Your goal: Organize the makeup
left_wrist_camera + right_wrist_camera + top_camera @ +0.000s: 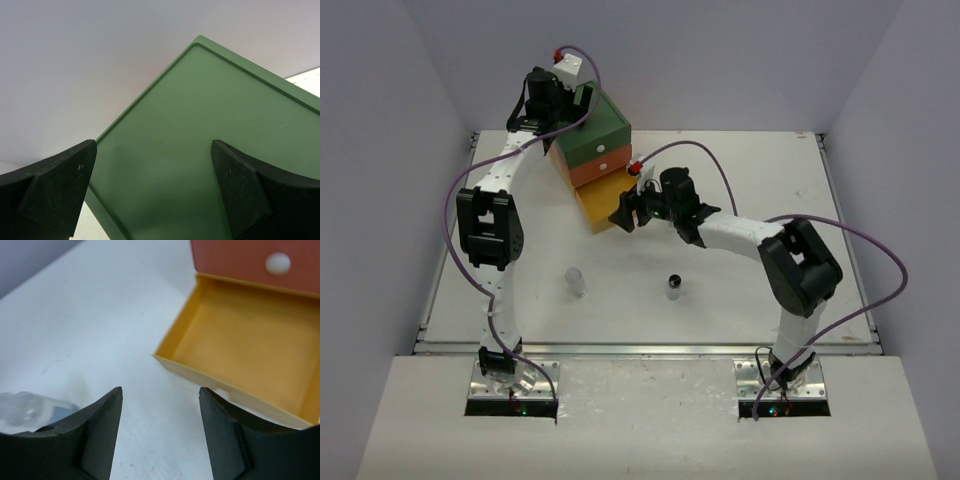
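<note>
Your left gripper (154, 147) hangs wide and empty over the chest (210, 110). Your right gripper (160, 392), wide too, faces the open drawer (240, 340).

A white table (750, 290) stood boxed in by pale lavender walls (740, 60) behind and at both sides. A chest (612, 125) of drawers (green over orange over yellow, the yellow one pulled out) sat near the back. Light was even, shadows soft.
</note>
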Robot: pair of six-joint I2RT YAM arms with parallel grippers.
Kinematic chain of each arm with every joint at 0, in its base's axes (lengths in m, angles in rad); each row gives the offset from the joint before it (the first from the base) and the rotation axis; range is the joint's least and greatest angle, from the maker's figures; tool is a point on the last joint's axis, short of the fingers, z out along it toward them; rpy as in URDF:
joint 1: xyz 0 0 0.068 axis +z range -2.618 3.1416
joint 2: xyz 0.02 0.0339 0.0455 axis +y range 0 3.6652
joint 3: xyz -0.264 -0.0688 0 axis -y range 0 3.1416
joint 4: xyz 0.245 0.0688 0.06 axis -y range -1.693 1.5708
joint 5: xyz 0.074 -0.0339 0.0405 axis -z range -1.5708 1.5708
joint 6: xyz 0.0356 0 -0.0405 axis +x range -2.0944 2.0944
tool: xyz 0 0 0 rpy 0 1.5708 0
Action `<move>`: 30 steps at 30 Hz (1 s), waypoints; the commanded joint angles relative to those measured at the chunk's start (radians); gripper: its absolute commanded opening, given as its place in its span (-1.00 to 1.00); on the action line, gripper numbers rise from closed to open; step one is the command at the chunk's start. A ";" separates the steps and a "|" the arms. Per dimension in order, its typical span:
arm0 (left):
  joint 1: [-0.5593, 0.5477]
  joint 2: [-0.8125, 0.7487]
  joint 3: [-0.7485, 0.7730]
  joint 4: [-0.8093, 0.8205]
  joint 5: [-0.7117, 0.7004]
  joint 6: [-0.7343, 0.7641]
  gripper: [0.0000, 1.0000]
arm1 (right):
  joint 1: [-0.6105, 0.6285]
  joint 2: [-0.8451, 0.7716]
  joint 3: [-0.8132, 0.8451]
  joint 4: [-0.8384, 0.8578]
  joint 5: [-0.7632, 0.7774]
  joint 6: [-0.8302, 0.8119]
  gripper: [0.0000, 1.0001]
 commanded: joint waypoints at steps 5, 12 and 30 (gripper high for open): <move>0.000 -0.051 -0.057 -0.220 -0.004 0.038 1.00 | 0.095 -0.138 0.102 -0.491 -0.409 -0.364 0.35; 0.018 -0.242 -0.176 -0.258 0.024 0.034 1.00 | 0.247 -0.054 0.151 -0.402 -0.354 -0.406 0.65; 0.097 -0.425 -0.307 -0.363 0.199 -0.001 1.00 | 0.303 0.152 0.226 -0.237 -0.164 -0.338 0.50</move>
